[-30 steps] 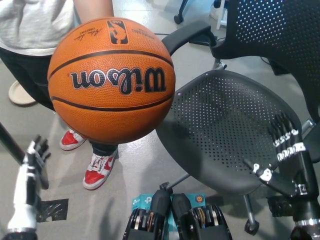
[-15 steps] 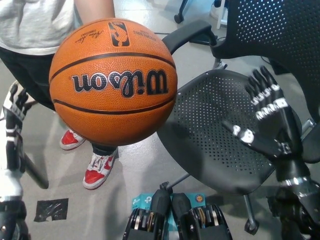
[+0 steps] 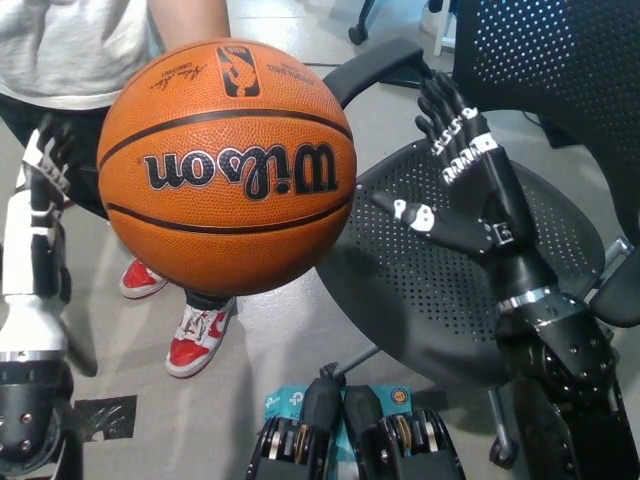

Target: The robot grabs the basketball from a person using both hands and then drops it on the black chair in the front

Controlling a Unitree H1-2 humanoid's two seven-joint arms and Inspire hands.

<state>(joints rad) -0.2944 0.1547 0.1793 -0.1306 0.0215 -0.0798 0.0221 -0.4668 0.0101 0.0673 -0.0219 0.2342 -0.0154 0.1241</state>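
The basketball (image 3: 228, 167), presented by a person (image 3: 70, 45) beside the black chair (image 3: 450, 270), was flanked by the white left hand (image 3: 40, 180) and black right hand (image 3: 455, 165), fingers spread and apart from it, with closing inward judged the next move required.

orange basketball (image 3: 228, 165) with black lines; black perforated chair (image 3: 440, 270); red-white shoes (image 3: 197, 338).

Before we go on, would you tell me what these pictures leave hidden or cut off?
Head view only:
- What holds the basketball: its far side is hidden by the ball itself.
- The person: cut off by the top edge.
- The black chair: backrest cut off at right, seat partly behind the right hand.
- The left hand: its forearm cut off by the bottom edge.
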